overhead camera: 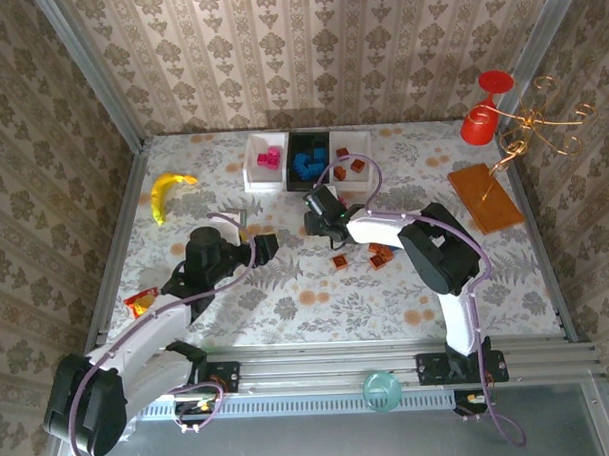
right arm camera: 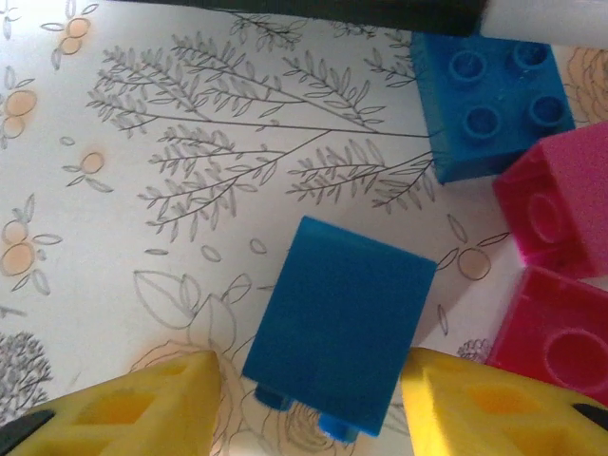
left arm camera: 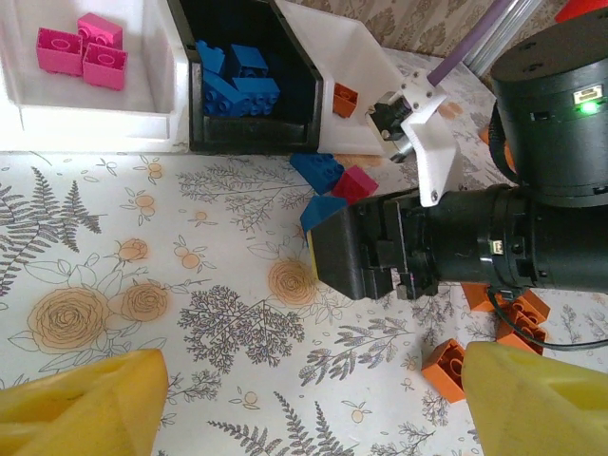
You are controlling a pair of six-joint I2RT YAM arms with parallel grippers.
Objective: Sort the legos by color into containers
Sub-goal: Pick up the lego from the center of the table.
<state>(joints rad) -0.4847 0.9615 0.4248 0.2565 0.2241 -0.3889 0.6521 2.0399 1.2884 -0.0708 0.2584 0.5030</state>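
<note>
Between the yellow fingers (right arm camera: 142,404) of the right claw (right arm camera: 306,375) lies a blue brick (right arm camera: 337,323), tipped on its side on the table (right arm camera: 142,190), studs toward the palm, long axis nearly along the fingers. We judge the claw parted just wider than the brick: a gap on one side, the other finger close or touching, nothing gripped yet. The black tray (left arm camera: 252,144) of blues sits nearby, beyond it. Our left claw (left arm camera: 313,408) hangs wide, empty, farther off.

Black-and-white arms (overhead camera: 385,227), yellow-fingered hands (right arm camera: 313,404)
</note>
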